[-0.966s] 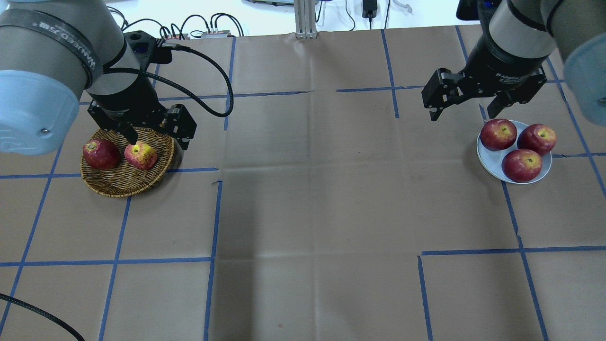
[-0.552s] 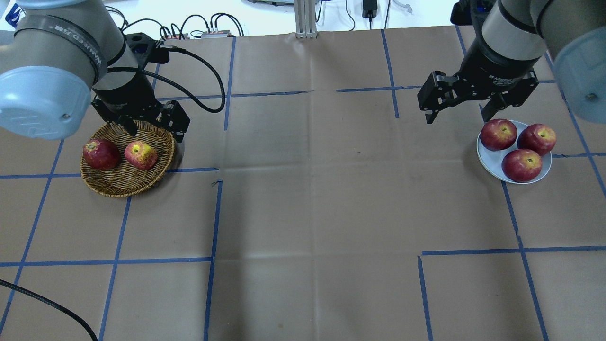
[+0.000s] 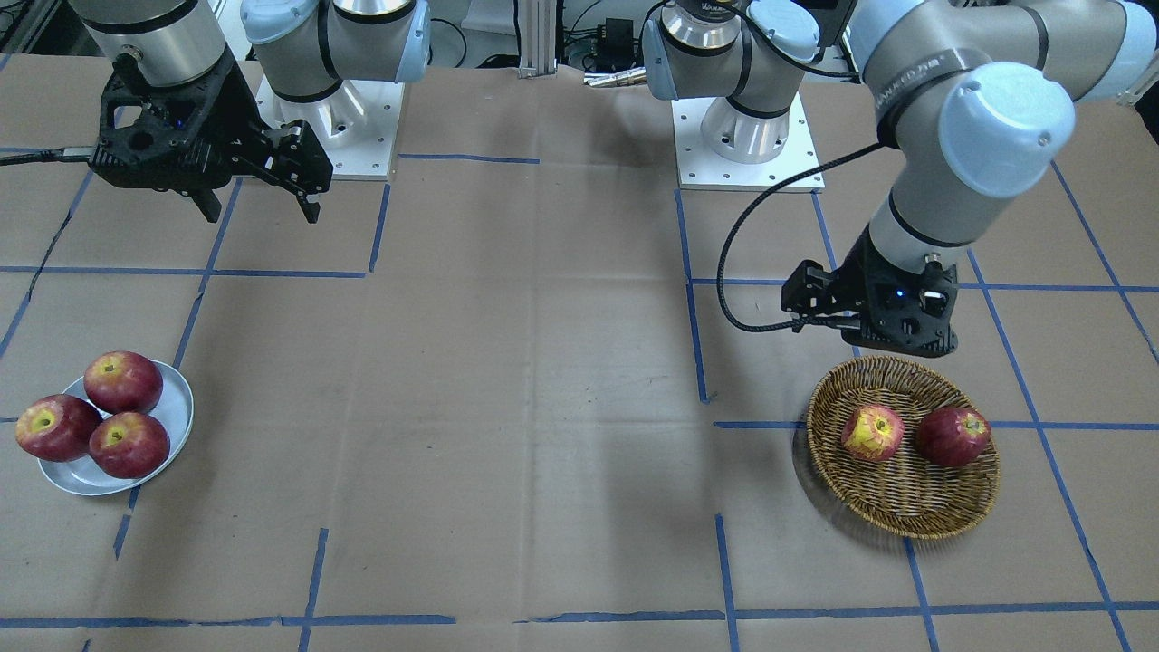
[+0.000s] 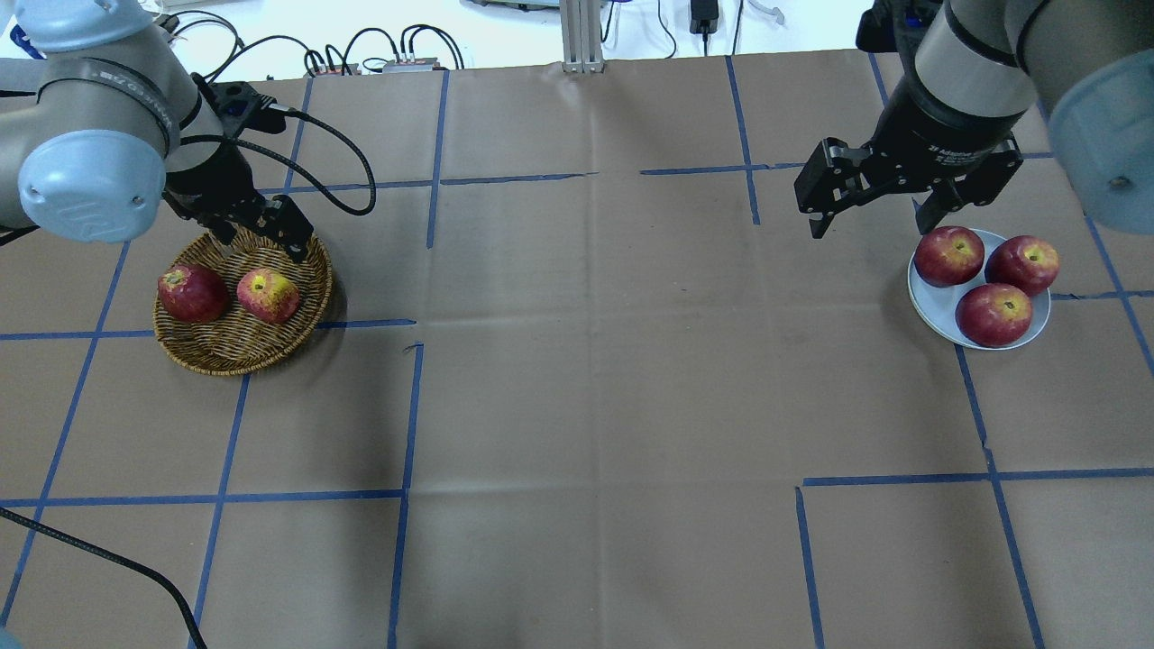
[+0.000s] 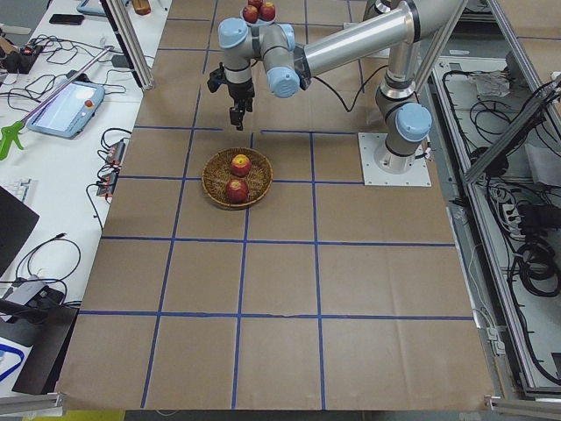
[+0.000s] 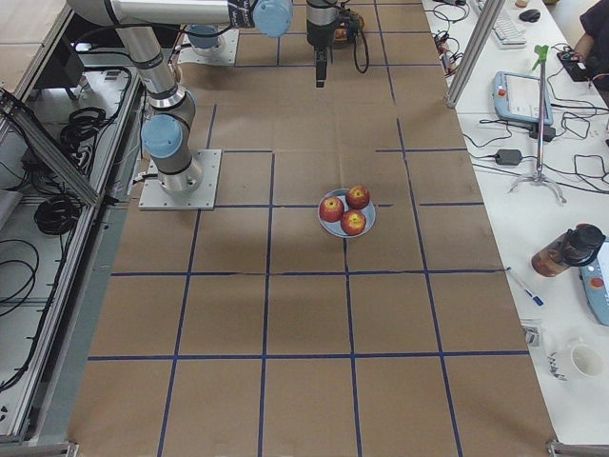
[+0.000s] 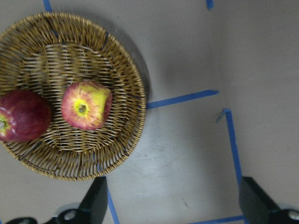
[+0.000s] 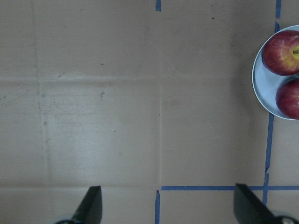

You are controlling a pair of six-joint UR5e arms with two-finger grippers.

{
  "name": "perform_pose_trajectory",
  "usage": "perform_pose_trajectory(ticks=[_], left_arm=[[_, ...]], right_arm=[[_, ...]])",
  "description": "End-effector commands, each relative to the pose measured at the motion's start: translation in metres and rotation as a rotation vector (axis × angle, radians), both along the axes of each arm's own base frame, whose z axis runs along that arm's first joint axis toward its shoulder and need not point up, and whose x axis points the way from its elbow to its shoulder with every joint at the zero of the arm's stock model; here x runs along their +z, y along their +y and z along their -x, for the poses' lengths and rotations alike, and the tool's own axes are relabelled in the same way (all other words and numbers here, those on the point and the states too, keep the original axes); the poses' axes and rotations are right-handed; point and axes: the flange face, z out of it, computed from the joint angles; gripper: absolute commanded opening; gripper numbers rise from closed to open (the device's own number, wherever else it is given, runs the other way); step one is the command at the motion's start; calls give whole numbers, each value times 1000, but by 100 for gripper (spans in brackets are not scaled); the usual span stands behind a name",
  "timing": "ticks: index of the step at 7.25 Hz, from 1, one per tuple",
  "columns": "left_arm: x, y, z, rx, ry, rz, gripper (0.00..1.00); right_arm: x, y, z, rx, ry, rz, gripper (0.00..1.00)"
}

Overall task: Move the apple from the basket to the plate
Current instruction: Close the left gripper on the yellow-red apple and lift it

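Lettering "2F Adaptive" marks the right claw (image 4: 870, 225), spread apart like the left claw (image 4: 257, 245) near the basket (image 4: 234, 365).

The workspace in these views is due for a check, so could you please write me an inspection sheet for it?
Surface: table covered in brown paper with a blue tape grid.
Job's things: apple lies in the basket, beside a dark red apple; the plate holds three red apples.
Clutter: nothing seen.
End effectors: left end effector open, empty, by the basket's rim; right end effector open, empty, beside the plate.
Cables: black cable loops from the left wrist above the table.
Surroundings: wires beyond the table's edge; a teach pendant on a side desk.
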Motion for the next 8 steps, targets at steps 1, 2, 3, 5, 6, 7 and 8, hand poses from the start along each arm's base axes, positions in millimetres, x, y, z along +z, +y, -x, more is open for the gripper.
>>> perform_pose_trajectory(ticks=[1, 2, 3, 5, 6, 7, 8], left_arm=[[-63, -26, -43, -1, 12, -22, 99], [-77, -32, -51, 7, 10, -12, 99], [-93, -36, -57, 10, 12, -16, 99], [-133, -35, -63, 21, 24, -60, 99], [-141, -34, -65, 24, 31, -72, 94], [-141, -34, -65, 26, 30, -73, 63], [-137, -33, -63, 23, 24, -70, 45]], right_arm=[[-1, -1, 0, 1, -3, -1, 100], [2, -2, 0, -1, -6, 13, 100], [1, -3, -1, 1, -4, 17, 100], [-5, -12, 1, 0, 6, 5, 100], [-5, -12, 0, 1, 0, 5, 100], [-6, -12, 0, 1, -3, 3, 100], [-6, -12, 0, 1, -6, 4, 100]])
